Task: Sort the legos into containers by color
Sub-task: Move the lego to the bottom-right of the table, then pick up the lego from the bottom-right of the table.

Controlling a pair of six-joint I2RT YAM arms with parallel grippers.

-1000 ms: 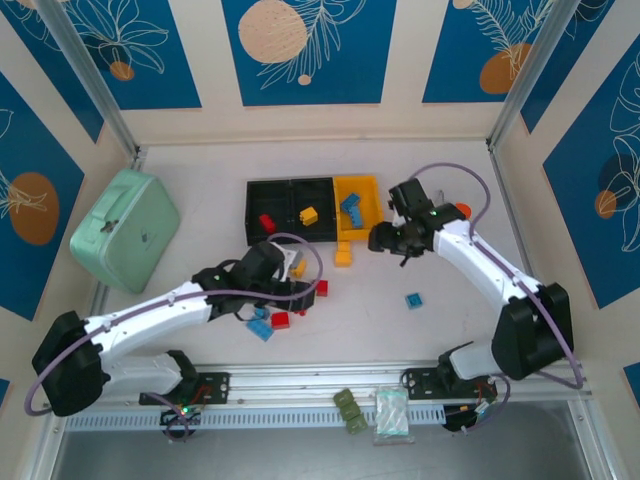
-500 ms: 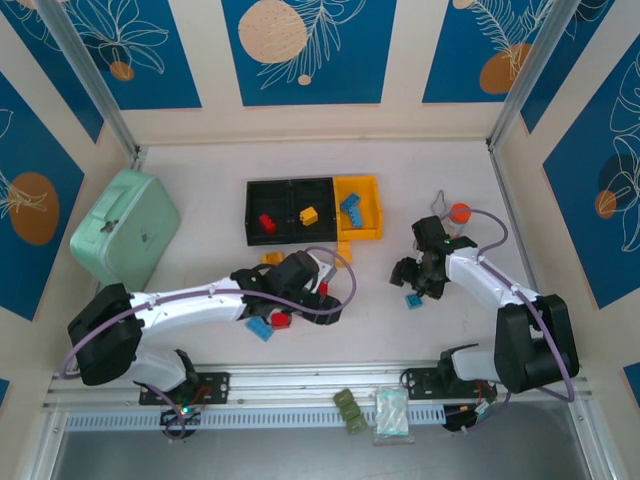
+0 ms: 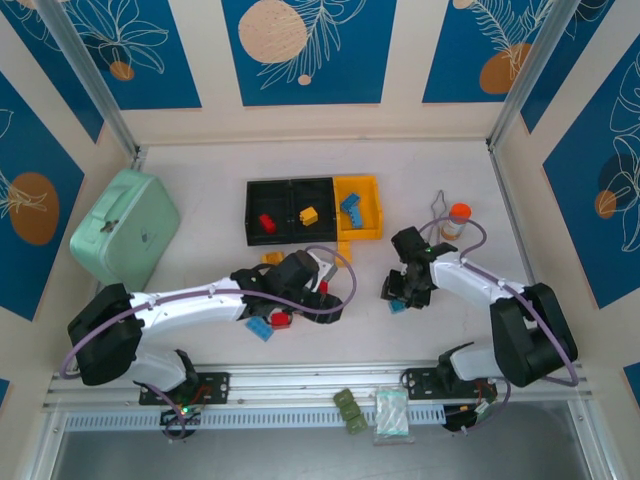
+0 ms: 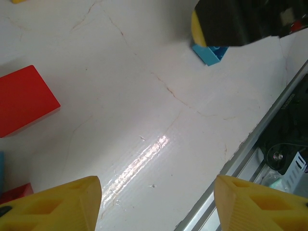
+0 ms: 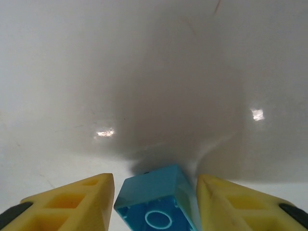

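Brick (image 5: pixel 154 197) light blue, glossy, between the open fingers of right end effector (image 5: pixel 155 179).

Right wrist view, what you have in front of you:
- Right gripper (image 5: pixel 155 186): two yellow fingers (image 5: pixel 72 199), one at each lower corner.
- Light blue lego (image 5: pixel 156 199): one, lying between the fingers, just beside both; you cannot tell whether they are pressing on it.
- Table (image 5: pixel 144 72): white, glossy, two glare spots, a soft shadow above the brick.
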